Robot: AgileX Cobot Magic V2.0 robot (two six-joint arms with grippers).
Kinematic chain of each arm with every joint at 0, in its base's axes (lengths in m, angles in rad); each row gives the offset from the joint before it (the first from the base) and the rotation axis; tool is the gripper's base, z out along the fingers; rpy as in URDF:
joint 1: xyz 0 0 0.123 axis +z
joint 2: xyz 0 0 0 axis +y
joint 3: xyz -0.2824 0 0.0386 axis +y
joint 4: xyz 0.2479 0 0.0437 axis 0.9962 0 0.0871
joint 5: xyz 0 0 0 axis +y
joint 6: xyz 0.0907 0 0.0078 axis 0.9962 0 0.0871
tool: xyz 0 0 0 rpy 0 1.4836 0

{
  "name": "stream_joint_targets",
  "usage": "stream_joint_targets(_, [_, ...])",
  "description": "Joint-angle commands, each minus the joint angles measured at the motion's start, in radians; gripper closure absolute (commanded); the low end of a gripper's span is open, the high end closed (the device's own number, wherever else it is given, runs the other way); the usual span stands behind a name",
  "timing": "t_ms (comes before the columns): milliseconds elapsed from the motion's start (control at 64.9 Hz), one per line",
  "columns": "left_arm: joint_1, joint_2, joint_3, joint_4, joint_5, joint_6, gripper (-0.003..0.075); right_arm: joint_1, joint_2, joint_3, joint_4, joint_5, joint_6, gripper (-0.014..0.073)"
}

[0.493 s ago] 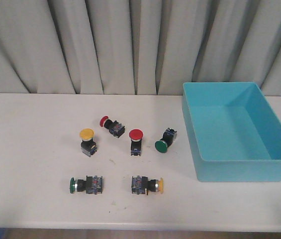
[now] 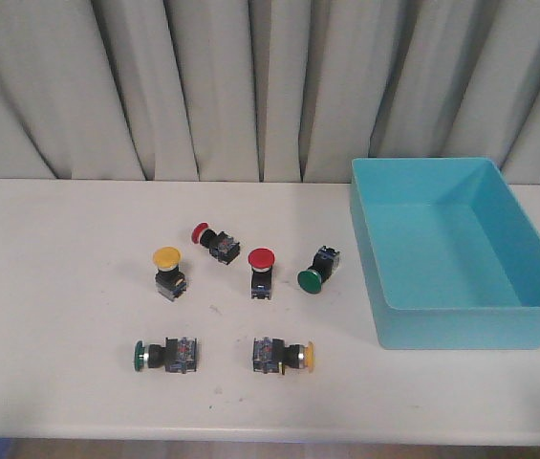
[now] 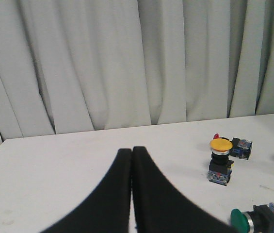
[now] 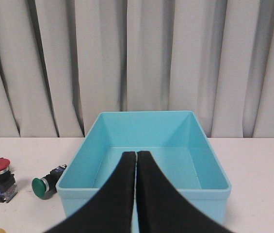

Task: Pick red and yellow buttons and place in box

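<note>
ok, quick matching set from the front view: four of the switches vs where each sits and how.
1. yellow-capped switch
2. red-capped switch
3. green-capped switch
4. turquoise box

a. far right, nothing in it
b. standing, middle of the group
c. on its side, near-left
d. standing, left of the group

Pairs: 1-d, 2-b, 3-c, 4-a

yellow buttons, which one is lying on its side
The yellow button at the front, cap pointing toward the box. The other yellow button stands upright, cap on top.
</note>
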Motion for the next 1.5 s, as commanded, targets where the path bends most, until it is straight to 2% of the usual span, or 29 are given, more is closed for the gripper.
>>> stream_joint_targets(0, [0.000, -0.015, 0.047, -0.007, -0.075, -0.001, 0.0727, -0.008, -0.011, 0.007, -0.008, -0.072, 0.001, 0.0596])
stream_joint_targets(370, [0.000, -0.015, 0.047, -0.007, -0.079, -0.001, 0.0727, -0.008, -0.011, 0.007, -0.008, -0.075, 0.001, 0.0596])
stream_joint_targets(463, [0.000, -0.015, 0.034, -0.009, -0.083, -0.038, 0.0727, -0.008, -0.011, 0.001, -0.010, -0.096, -0.004, 0.0596])
stream_joint_targets(570, [0.000, -0.014, -0.038, -0.009, -0.086, -0.115, 0.0727, -0.008, -0.008, -0.062, -0.007, -0.083, 0.001, 0.0596])
stream_joint_targets(678, [0.000, -0.011, -0.149, -0.009, -0.057, -0.120, 0.0727, -0.008, 0.028, -0.177, -0.008, -0.015, 0.000, 0.0596])
stream_joint_targets(802, [0.000, 0.038, -0.311, -0.007, 0.032, -0.115, 0.0727, -0.008, 0.122, -0.324, -0.012, 0.059, -0.023, 0.0596])
stream_joint_targets(894, [0.000, 0.121, -0.450, -0.001, 0.150, -0.110, 0.0727, -0.008, 0.220, -0.434, -0.012, 0.110, -0.067, 0.0596])
stream_joint_targets(1064, [0.000, 0.309, -0.659, 0.003, 0.398, -0.099, 0.0727, -0.008, 0.407, -0.592, -0.012, 0.232, -0.071, 0.0596])
stream_joint_targets(1310, [0.000, 0.491, -0.679, 0.002, 0.608, -0.070, 0.0727, -0.008, 0.582, -0.599, -0.004, 0.414, -0.071, 0.0596])
stream_joint_targets(1480, [0.000, 0.529, -0.679, 0.002, 0.624, -0.070, 0.0727, -0.008, 0.644, -0.585, -0.002, 0.443, -0.070, 0.0596])
